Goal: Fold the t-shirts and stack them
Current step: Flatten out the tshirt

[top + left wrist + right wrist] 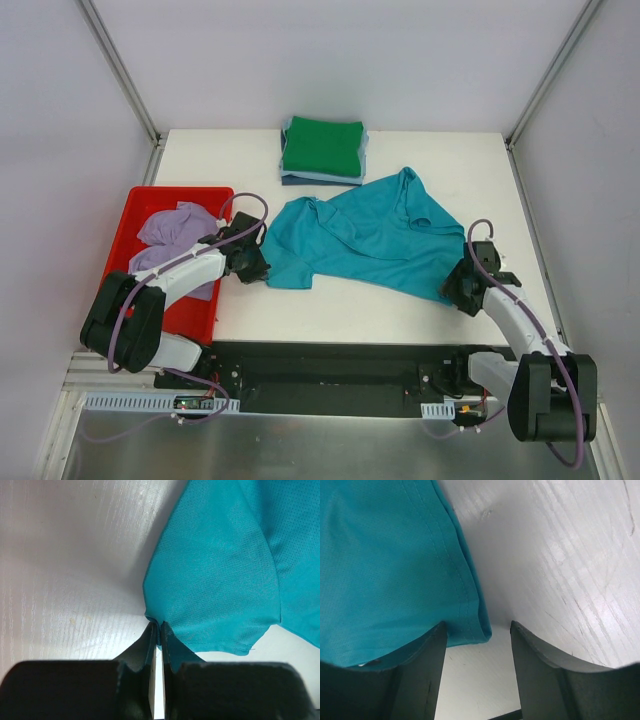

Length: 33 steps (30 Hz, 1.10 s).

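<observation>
A teal t-shirt [370, 235] lies crumpled and spread across the middle of the white table. My left gripper [258, 265] is shut on its left edge; the left wrist view shows the teal cloth [220, 580] pinched between the closed fingertips. My right gripper [456, 290] is open at the shirt's right bottom corner; the hemmed corner [470, 625] lies between the open fingers. A lavender t-shirt [170, 232] lies bunched in the red tray. A folded green t-shirt [322, 146] tops a stack with light blue and dark blue shirts at the back.
The red plastic tray [135, 215] stands at the left edge of the table, under my left arm. The folded stack sits at the back centre. The table's front edge [340, 325] runs just in front of both grippers.
</observation>
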Available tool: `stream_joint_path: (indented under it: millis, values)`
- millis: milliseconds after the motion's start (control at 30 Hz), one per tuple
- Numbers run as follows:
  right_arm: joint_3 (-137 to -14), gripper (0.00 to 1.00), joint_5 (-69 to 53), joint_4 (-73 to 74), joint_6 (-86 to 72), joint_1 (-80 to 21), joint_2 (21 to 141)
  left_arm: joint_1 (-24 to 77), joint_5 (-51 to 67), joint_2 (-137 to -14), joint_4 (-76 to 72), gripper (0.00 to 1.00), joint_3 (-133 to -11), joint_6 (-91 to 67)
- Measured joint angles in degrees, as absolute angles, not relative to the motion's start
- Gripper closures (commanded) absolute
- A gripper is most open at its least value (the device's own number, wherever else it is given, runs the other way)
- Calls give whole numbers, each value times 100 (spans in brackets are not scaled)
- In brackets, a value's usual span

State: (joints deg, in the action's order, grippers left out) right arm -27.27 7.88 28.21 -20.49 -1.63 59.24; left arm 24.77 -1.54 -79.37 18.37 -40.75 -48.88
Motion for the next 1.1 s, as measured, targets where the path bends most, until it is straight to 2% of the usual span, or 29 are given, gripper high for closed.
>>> stream_joint_path:
  millis: [233, 867, 967, 1033, 1100]
  values:
    - [-2777, 57, 768, 2517, -2058, -158, 6158, 2477, -154, -7937, 1831, 100, -4071, -4886]
    - [-2644, 55, 460, 2609, -2351, -154, 5883, 2477, -154, -7937, 1828, 100, -4069, -4886]
    - [-2644, 65, 451, 2617, -2357, -156, 5892, 2477, -154, -7937, 1828, 100, -4069, -4888]
    - [-2646, 79, 447, 2602, -2357, -161, 5946, 2477, -154, -7937, 1828, 100, -4069, -4888]
    - [-2652, 100, 447, 2598, -2346, -176, 5990, 2477, -154, -7937, 1828, 100, -4066, -4888]
